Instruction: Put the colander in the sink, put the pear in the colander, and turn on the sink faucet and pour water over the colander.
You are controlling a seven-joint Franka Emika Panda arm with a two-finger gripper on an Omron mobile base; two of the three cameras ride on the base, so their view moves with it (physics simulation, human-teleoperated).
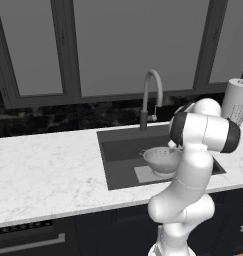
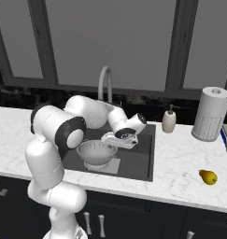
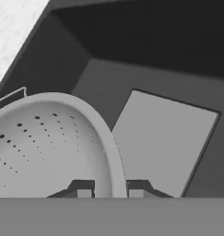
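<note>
Silvery colander [image 3: 49, 147] sits lower left in the hand view, its rim pinched between the clenched gripper [image 3: 110, 190] tips, low inside the dark sink [image 3: 145, 60] over the pale patch [image 3: 166, 143]. Release too high and you risk it tipping. Right base view: basin walls stand close to your wrist; lift straight up. Pear [image 2: 208, 177] waits lower right on the counter [image 2: 180, 158], open room around.

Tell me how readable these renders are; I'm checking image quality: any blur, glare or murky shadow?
Left base view: soft, low-resolution; the sink faucet reads clearly against pale glass. Right base view: even light, no glare; the pear casts faint shadow on the counter. Hand view: the sink far wall is nearly black, the colander rim slightly blurred.
</note>
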